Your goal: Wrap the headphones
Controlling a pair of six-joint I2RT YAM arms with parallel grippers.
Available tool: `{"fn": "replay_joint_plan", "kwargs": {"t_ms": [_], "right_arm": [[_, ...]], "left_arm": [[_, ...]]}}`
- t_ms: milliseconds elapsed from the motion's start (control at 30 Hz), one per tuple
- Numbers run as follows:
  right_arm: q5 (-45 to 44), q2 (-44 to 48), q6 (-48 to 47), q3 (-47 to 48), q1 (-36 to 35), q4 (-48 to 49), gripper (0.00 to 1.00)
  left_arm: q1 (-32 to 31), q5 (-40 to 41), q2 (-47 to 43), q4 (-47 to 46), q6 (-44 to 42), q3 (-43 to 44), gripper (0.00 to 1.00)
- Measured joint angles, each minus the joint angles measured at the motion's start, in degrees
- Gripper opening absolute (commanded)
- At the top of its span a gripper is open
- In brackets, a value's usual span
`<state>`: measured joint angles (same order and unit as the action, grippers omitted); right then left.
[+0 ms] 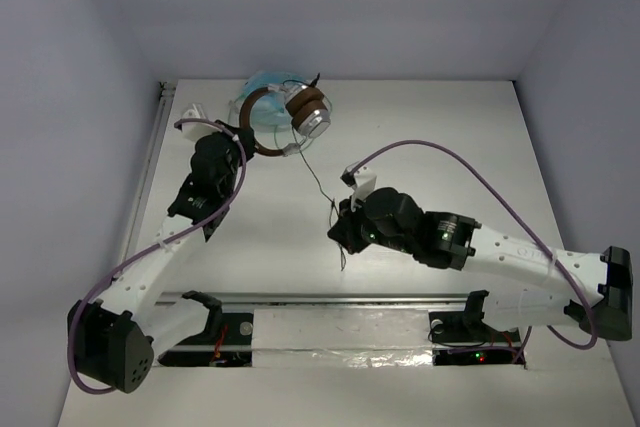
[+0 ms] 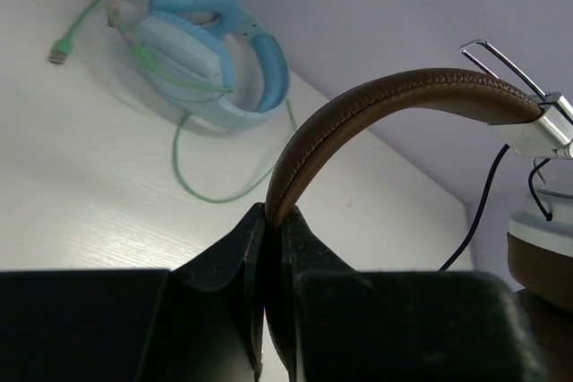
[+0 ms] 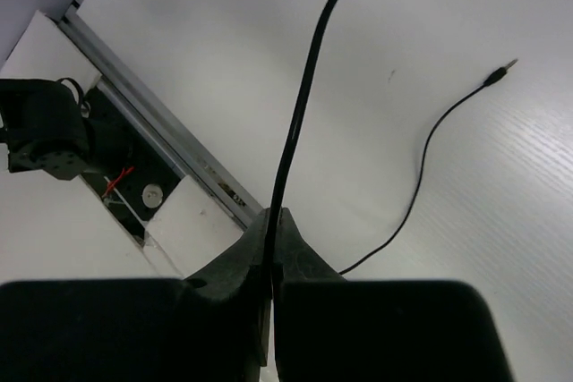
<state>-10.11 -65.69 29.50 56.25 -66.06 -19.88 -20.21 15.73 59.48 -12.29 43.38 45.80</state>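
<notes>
Left gripper (image 2: pixel 273 221) is clamped on the brown headband (image 2: pixel 385 91) of the headphones (image 1: pixel 295 117), which are held up at the table's far left. Rightward, the cable (image 3: pixel 303 105) is stretched diagonally toward mid-table and pinched by the right gripper (image 3: pixel 271 218), judged the nearer arm for winding.

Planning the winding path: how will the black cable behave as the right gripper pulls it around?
Likely floppy: past the right gripper the black cable trails in loose curves to its plug on the table. Probably light, so the free tail should drag and whip rather than follow. Thin and smooth-looking, it may slip through the grip under tension.
</notes>
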Motion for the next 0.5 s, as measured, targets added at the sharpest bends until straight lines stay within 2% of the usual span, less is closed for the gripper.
{"fn": "replay_joint_plan", "kwargs": {"t_ms": [133,300,500], "right_arm": [[-1.1,-0.5,-2.9,5.0,-0.2,-5.7,0.00],[-1.1,-0.5,-5.9,10.5,-0.3,-11.7,0.00],[-1.4,-0.3,-8.3,14.4,-0.3,-14.9,0.00]], "left_arm": [[-4.5,6.4,0.0,0.8,-3.3,-2.1,0.00],[-13.3,14.3,1.2,2.5,-6.6,-5.4,0.00],[-20.5,18.5,5.6,3.3,-11.0,-6.8,0.00]]}}
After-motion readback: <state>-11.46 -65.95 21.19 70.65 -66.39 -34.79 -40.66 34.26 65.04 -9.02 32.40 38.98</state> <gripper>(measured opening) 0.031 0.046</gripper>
